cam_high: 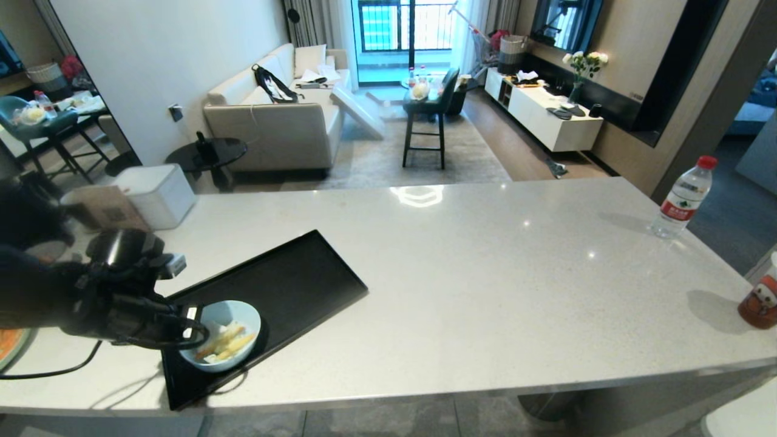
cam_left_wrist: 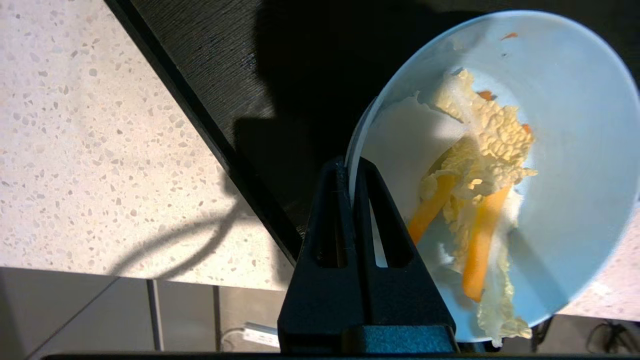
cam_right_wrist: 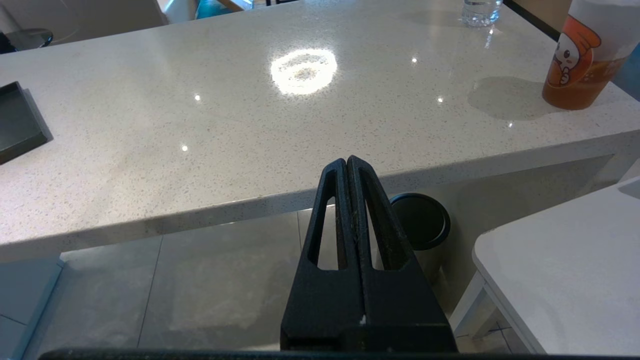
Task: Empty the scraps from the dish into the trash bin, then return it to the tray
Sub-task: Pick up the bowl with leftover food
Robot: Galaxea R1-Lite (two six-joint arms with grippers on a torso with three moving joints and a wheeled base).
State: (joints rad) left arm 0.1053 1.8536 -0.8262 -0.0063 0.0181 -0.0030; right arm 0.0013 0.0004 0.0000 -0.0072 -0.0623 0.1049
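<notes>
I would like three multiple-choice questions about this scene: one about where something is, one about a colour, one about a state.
1. Where is the dish?
A. at the near end of the tray
B. beside the water bottle
C. on the floor

2. What colour is the dish?
A. red
B. pale blue
C. black

3. How do the left gripper's jaws stand?
A. wide open above the counter
B. shut with nothing in them
C. shut on the dish's rim

Answers:
1 A, the head view shows it over the tray's near end.
2 B, both views show pale blue around the scraps.
3 C, the left wrist view shows the rim between them.
</notes>
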